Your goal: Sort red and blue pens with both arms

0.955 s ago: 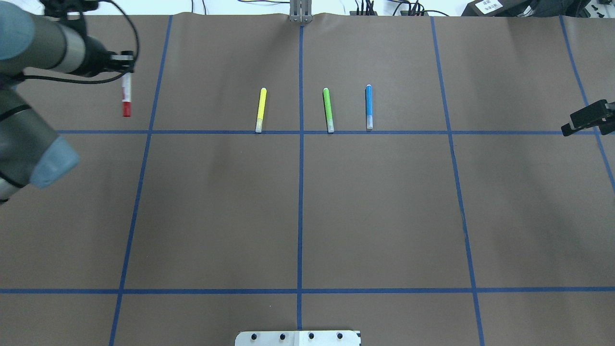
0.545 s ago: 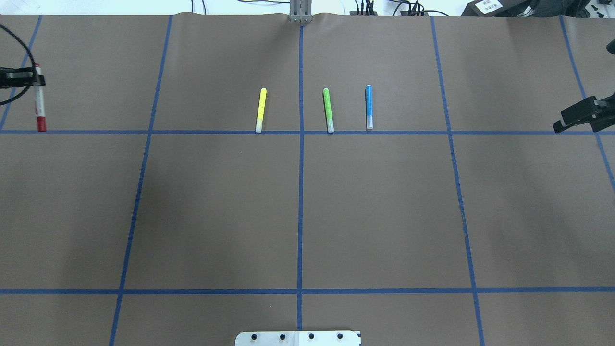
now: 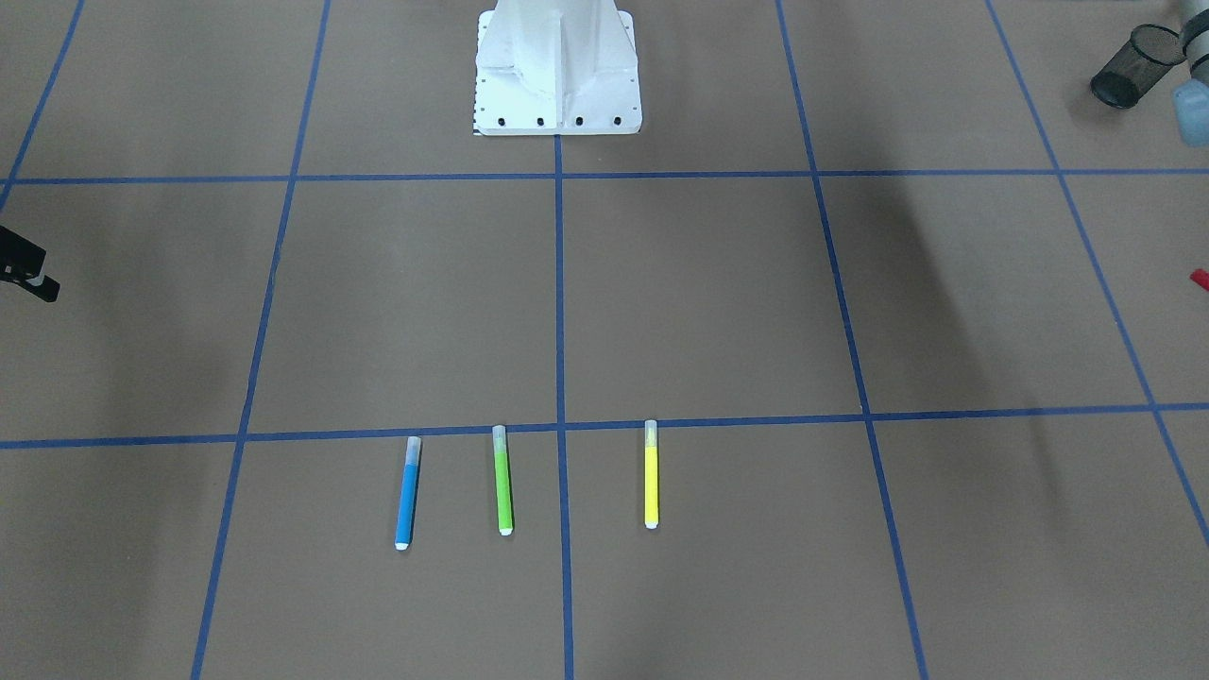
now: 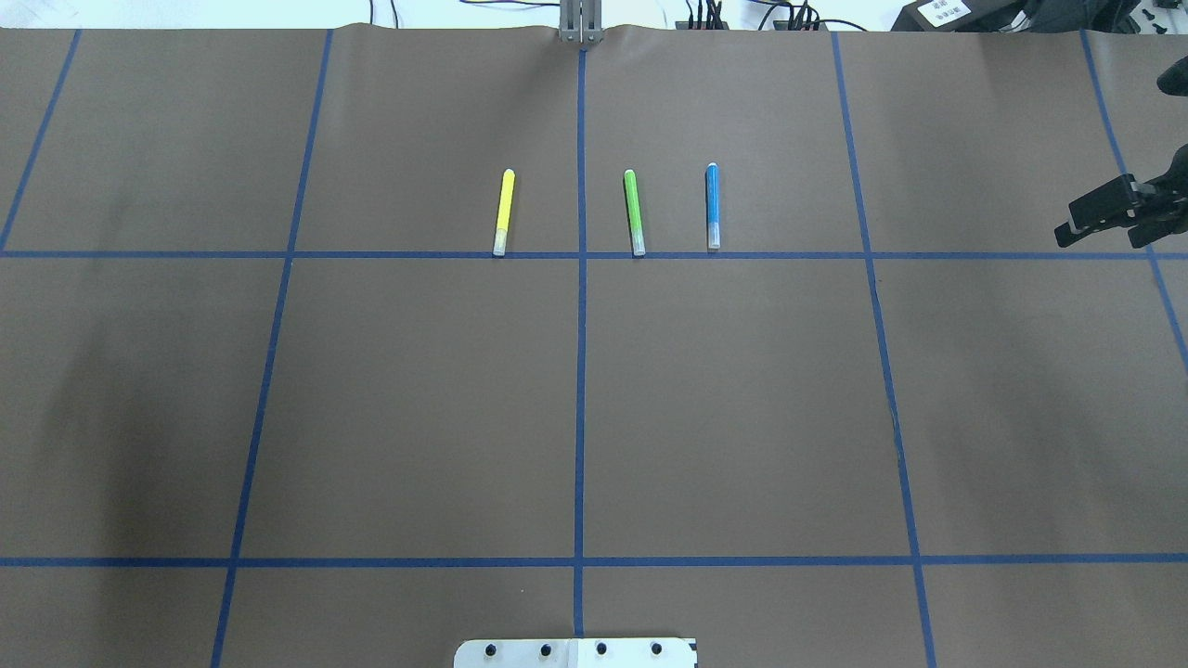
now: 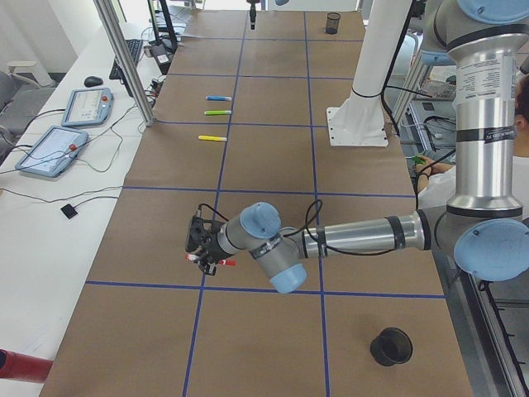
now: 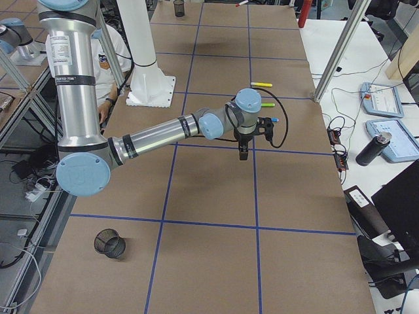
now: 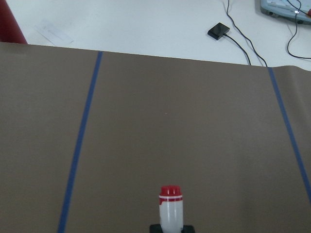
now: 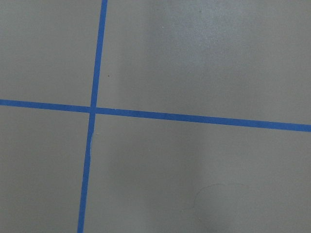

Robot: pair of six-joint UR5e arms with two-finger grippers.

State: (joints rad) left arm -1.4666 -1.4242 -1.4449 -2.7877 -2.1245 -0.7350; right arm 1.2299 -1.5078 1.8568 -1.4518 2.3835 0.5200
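Observation:
The blue pen (image 4: pixel 713 206) lies on the brown table cover beside a green marker and a yellow one, just beyond a blue tape line. The red pen (image 7: pixel 170 206), white-barrelled with a red cap, is held in my left gripper (image 7: pixel 171 228), which is shut on it. In the exterior left view that left gripper (image 5: pixel 198 246) hovers well above the table's left end, outside the overhead view. My right gripper (image 4: pixel 1100 218) hangs open at the right edge, far from the blue pen, nothing in it. The right wrist view shows only tape lines.
The green marker (image 4: pixel 634 211) and the yellow marker (image 4: pixel 502 211) lie left of the blue pen. A black mesh cup (image 5: pixel 390 346) stands at the table's left end, another mesh cup (image 6: pixel 109 243) at its right end. The white robot base (image 3: pixel 557 66) sits mid-table.
My left arm carried the red pen leftward out of the overhead view. My right gripper crept a little further in from the right edge.

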